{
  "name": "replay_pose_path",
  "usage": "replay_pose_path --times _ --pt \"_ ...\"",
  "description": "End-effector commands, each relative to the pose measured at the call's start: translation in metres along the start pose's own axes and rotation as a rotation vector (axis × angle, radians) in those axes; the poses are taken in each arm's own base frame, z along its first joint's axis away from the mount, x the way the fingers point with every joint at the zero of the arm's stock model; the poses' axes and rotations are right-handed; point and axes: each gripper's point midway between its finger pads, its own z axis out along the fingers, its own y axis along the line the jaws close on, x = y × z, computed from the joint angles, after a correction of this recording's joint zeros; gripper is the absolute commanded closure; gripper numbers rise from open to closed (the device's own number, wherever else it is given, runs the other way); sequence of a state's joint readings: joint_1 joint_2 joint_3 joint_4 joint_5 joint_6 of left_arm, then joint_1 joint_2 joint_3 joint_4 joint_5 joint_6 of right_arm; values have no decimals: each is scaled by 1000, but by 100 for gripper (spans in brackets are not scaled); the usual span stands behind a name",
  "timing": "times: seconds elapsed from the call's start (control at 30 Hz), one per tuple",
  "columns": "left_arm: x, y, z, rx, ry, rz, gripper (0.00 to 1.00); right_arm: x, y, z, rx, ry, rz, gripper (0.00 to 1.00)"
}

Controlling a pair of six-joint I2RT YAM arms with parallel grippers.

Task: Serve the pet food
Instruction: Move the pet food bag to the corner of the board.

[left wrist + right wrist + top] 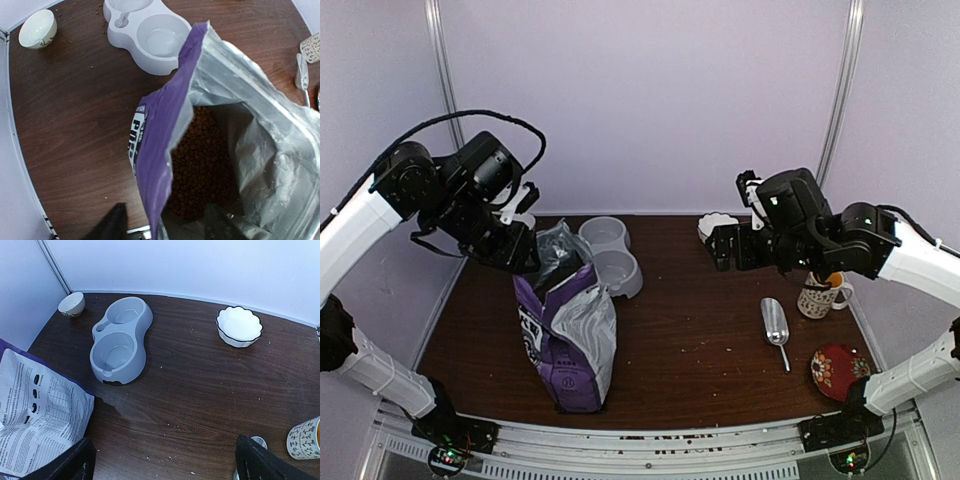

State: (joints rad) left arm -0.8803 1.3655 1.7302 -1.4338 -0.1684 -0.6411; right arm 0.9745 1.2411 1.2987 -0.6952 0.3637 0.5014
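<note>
Only the left wrist camera sees the pet food [200,165], deep inside the open purple bag [570,340] beside the grey double bowl [120,340]. The left gripper [167,212] straddles the bag's left wall, jaws apart, seemingly not yet pinching. The right gripper [170,465] hangs wide open, empty.

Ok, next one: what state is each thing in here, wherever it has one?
Purple foil pet food bag: upright, mouth open.
Reddish-brown kibble: inside the bag.
Grey plastic double bowl: both wells empty.
Metal scoop: lying on the table, untouched.
White scalloped bowl: upright, empty.
Small white round bowl: upright, empty.
Patterned mug: upright.
Left gripper: open, astride the bag's purple edge.
Right gripper: open, holding nothing.
</note>
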Motion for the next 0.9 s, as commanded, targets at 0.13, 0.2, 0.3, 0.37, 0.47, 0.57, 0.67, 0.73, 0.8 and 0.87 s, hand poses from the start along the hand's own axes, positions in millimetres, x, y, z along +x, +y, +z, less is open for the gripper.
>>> replay_pose_path --times 0.13,0.2,0.3,0.37,0.47,0.57,0.67,0.73,0.8,0.87 --pt "-13 6 8 -31 -66 0 100 -3 -15 -8 39 -26 17 0" --pt "-14 14 4 -64 -74 3 100 -3 -15 -8 41 -27 15 0" --pt "-15 28 -2 -105 -80 3 100 -3 -15 -7 41 -24 13 0" --pt "-16 36 -5 -117 -88 1 100 -3 -15 -6 46 -18 8 0" --pt "-16 50 -12 -143 -104 -6 100 -3 -16 -6 53 -14 3 0" --pt "-15 64 -17 -172 -117 -7 100 -4 -16 -6 58 -12 0 0" --pt "-14 82 -21 -205 -128 -16 100 -5 -16 -5 60 -11 -2 0" --pt "-14 91 -24 -221 -138 -19 100 -5 -16 -4 61 -5 -5 0" --pt "-14 99 -28 -234 -149 -20 100 -4 -15 -3 62 -2 -6 0" --pt "-15 106 -30 -246 -157 -22 100 -3 -15 -1 64 2 -8 0"
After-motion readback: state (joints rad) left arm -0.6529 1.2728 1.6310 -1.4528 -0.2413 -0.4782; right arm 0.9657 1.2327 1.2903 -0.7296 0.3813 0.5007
